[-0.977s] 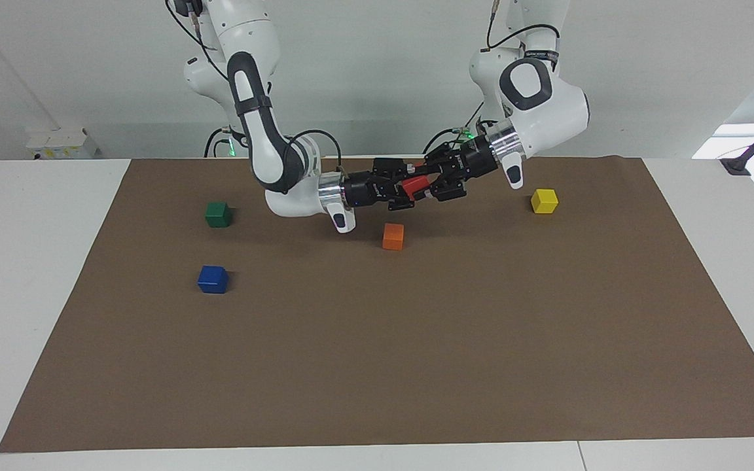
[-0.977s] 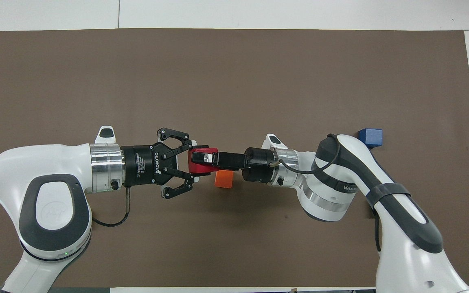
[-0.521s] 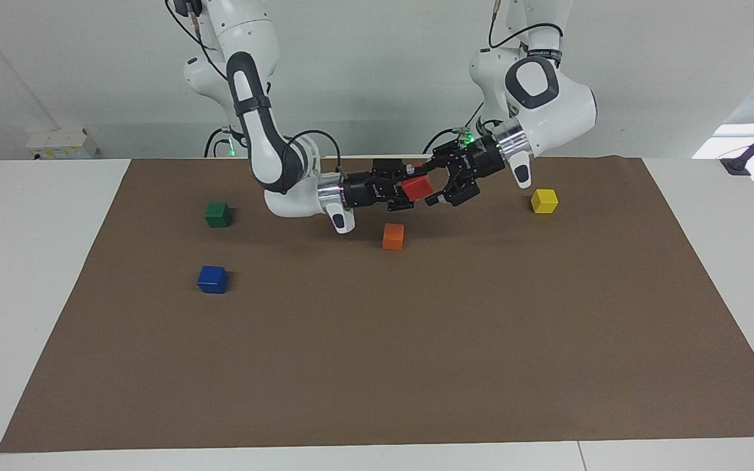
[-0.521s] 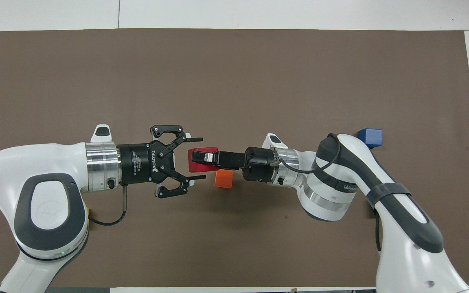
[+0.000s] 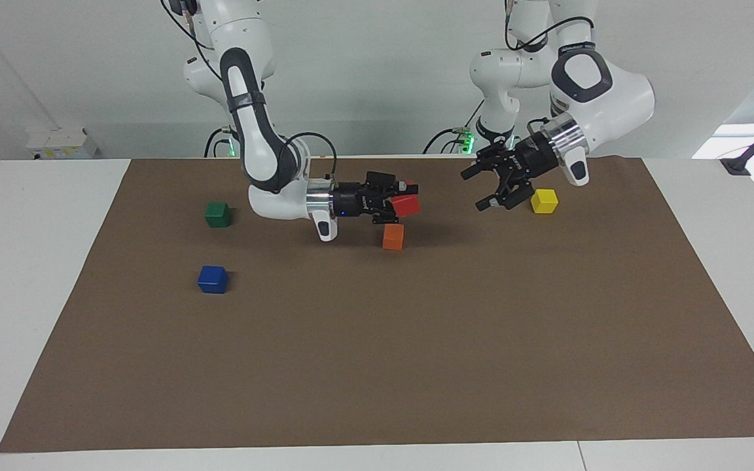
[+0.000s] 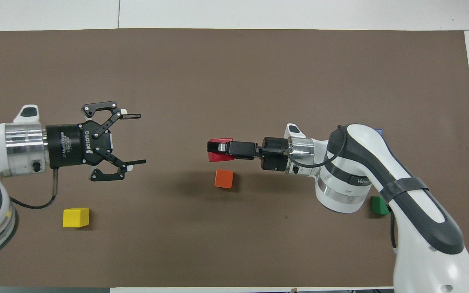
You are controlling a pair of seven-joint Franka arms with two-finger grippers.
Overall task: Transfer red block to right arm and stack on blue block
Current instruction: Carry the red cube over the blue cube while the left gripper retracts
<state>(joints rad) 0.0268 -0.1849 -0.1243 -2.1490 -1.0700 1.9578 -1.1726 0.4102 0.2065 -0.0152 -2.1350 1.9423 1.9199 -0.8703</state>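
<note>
A: Right gripper [image 5: 400, 198]?
B: Clamped on the red block [image 5: 406, 205], raised over the brown mat [image 5: 377, 366], just above the orange block [image 5: 393, 237]. Red sits tilted in the grip.

A: Left gripper [image 5: 482, 190]?
B: Fingers spread wide, holding nothing, up in the air high over the mat, well apart from the red block.

A: Blue block [image 5: 213, 279]?
B: Flat on the mat toward the right arm's end, nothing on it. Green block [image 5: 218, 214] lies nearer to the robots than blue.
</note>
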